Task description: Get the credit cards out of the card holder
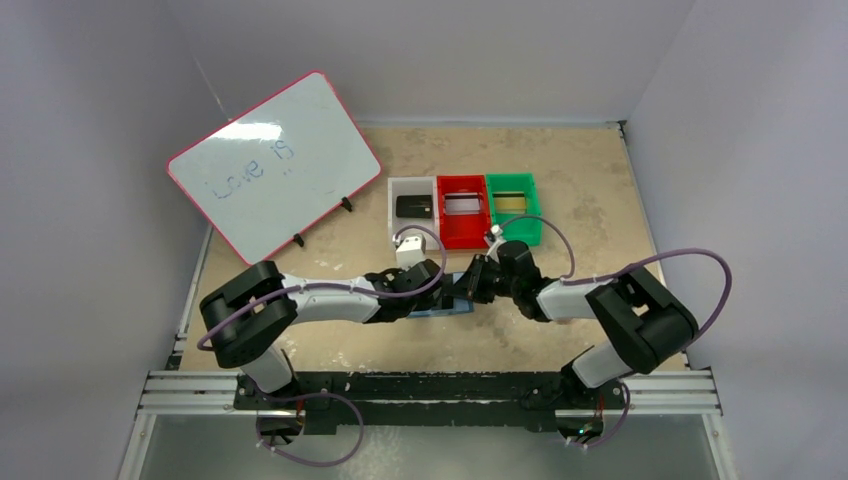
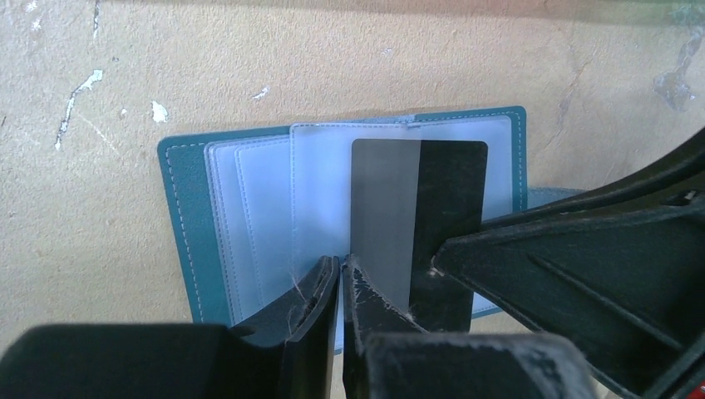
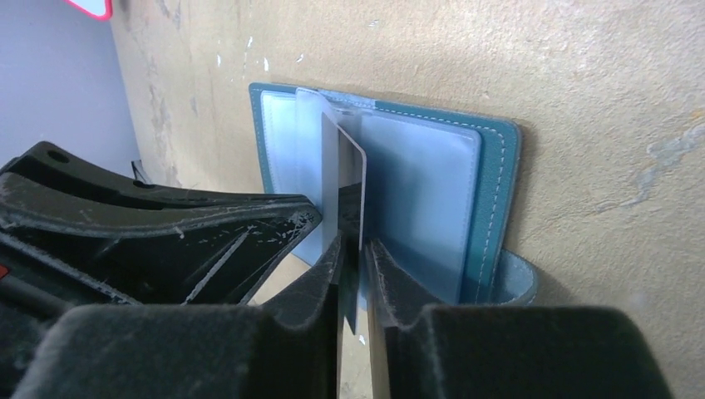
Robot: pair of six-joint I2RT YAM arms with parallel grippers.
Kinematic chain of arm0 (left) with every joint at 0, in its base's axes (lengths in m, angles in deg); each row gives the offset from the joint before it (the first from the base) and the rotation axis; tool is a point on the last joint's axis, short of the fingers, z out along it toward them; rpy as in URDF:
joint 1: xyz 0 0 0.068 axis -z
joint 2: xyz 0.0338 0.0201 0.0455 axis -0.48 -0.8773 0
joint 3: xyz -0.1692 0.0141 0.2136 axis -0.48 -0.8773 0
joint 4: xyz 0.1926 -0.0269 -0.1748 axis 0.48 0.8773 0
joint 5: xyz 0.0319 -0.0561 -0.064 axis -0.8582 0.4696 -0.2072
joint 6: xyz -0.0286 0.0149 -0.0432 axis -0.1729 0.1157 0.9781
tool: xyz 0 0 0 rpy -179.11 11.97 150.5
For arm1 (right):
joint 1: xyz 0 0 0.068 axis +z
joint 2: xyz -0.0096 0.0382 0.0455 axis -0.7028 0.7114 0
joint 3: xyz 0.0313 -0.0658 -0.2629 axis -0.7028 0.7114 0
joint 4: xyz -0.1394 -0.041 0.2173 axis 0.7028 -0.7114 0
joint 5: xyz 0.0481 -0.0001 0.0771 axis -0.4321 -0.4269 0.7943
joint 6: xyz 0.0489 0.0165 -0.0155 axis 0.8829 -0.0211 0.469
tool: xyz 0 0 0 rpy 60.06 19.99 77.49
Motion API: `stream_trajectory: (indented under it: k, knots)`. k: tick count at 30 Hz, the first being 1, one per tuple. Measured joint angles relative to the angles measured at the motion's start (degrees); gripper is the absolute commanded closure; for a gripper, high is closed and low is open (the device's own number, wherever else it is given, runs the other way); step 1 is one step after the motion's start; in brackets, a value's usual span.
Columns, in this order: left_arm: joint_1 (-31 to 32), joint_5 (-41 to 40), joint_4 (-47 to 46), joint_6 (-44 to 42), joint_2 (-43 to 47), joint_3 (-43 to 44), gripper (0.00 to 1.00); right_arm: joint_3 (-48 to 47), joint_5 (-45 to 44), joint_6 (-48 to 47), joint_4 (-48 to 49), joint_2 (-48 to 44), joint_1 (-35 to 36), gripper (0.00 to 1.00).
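The slate-blue card holder (image 1: 447, 309) (image 2: 179, 216) (image 3: 496, 191) lies open on the table between both arms. A dark credit card (image 2: 453, 199) (image 3: 355, 179) stands up out of its pale sleeves, and one translucent sleeve covers half of it. My right gripper (image 3: 353, 251) (image 1: 468, 284) straddles this card's near edge; its jaws are slightly apart, with a thin gap beside the card. My left gripper (image 2: 342, 264) (image 1: 432, 284) is pinched on the near edge of a clear sleeve just left of the card.
Behind the holder stand a white bin (image 1: 412, 184) with a black card, a red bin (image 1: 462, 236) with a silvery card and a green bin (image 1: 514, 180) with a gold card. A pink-framed whiteboard (image 1: 275, 165) leans at the back left. The holder's closing tab (image 3: 517, 283) sticks out.
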Motion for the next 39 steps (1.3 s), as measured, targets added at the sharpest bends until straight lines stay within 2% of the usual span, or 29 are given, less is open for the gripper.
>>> stream_trajectory:
  k: [2, 6, 11, 17, 22, 26, 28, 32, 39]
  knots:
    - [0.0, 0.0, -0.5, 0.0, 0.0, -0.1, 0.94, 0.0, 0.3, 0.4, 1.0, 1.2, 0.0, 0.85]
    - [0.0, -0.1, -0.5, 0.0, 0.0, -0.1, 0.94, 0.0, 1.1, 1.9, 3.5, 3.3, 0.0, 1.00]
    - [0.0, -0.4, -0.2, 0.1, 0.2, -0.1, 0.94, 0.3, 1.1, 2.7, 4.0, 1.8, 0.0, 1.00]
    - [0.1, -3.4, 3.7, 0.4, 1.6, -0.2, 0.93, 0.5, -4.3, 1.7, -4.5, -6.6, 0.0, 1.00]
    - [0.1, -5.5, 7.4, 0.2, 3.4, -0.7, 0.81, 0.5, -8.9, 0.3, -11.5, -14.1, 0.0, 1.00]
    - [0.1, -5.8, 10.6, -0.2, 6.5, -0.9, 0.67, 0.5, -11.2, -1.4, -14.3, -19.8, 0.0, 1.00]
    - [0.1, -6.3, 11.4, -0.4, 9.1, -0.8, 0.64, 0.4, -11.2, -2.2, -14.8, -21.3, 0.0, 1.00]
    - [0.1, -7.6, 12.2, -1.1, 14.0, -0.5, 0.62, -0.7, -11.1, -4.5, -15.7, -20.2, 0.0, 1.00]
    - [0.0, -13.4, 17.7, -1.3, 17.7, 0.3, 0.55, -2.1, -4.9, -5.7, -10.1, -9.0, 0.2, 1.00]
